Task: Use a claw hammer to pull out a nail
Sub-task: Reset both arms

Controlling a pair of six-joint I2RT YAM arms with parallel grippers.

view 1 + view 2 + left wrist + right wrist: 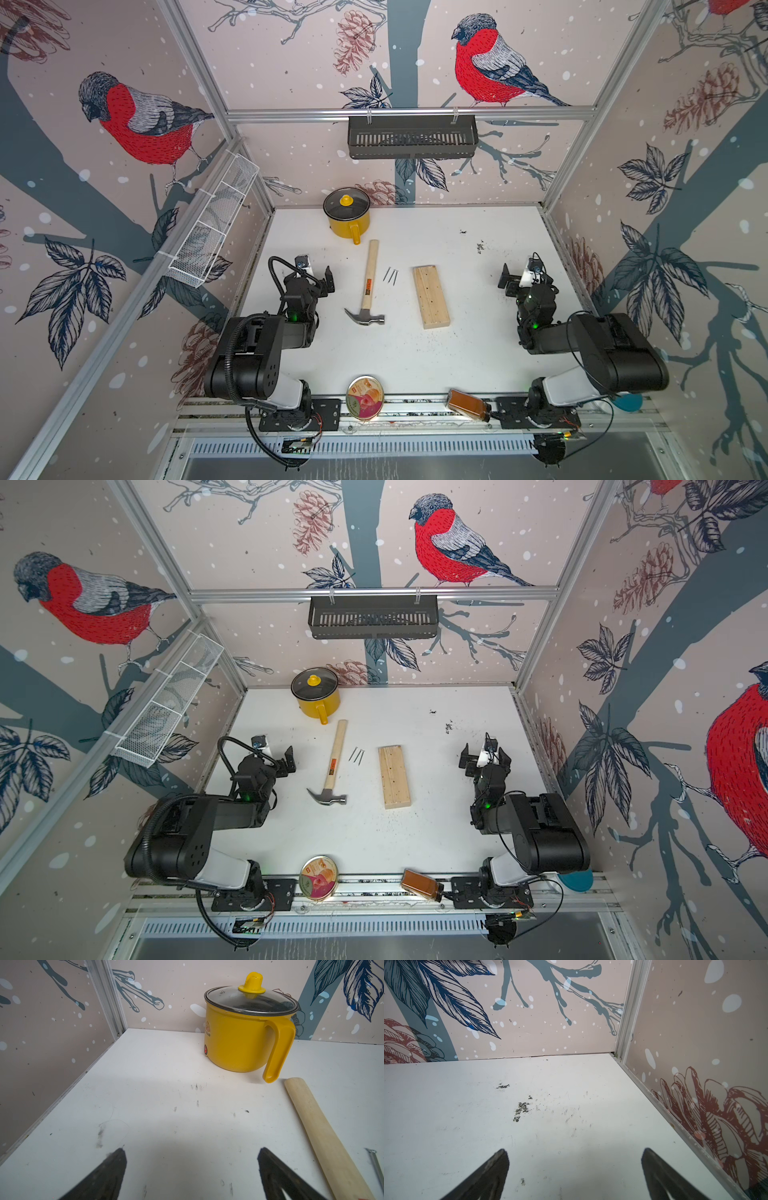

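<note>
The claw hammer [368, 286] lies flat on the white bench [457, 357] between the two arms, untouched. Its grey head is toward the robot and its pale wooden handle points away, ending just beside the handle of the yellow lidded pot [347, 218] at the far edge. The left gripper [192, 1151] hovers left of the hammer with its jaws spread wide and nothing between them. The right gripper [575, 1150] is equally released, well apart at the right side. A pale wooden block [431, 296] rests right of the hammer. A round tin [365, 397] and a brown bottle [467, 405] sit on the near rail. A few loose nails [390, 275] lie between handle and block
</note>
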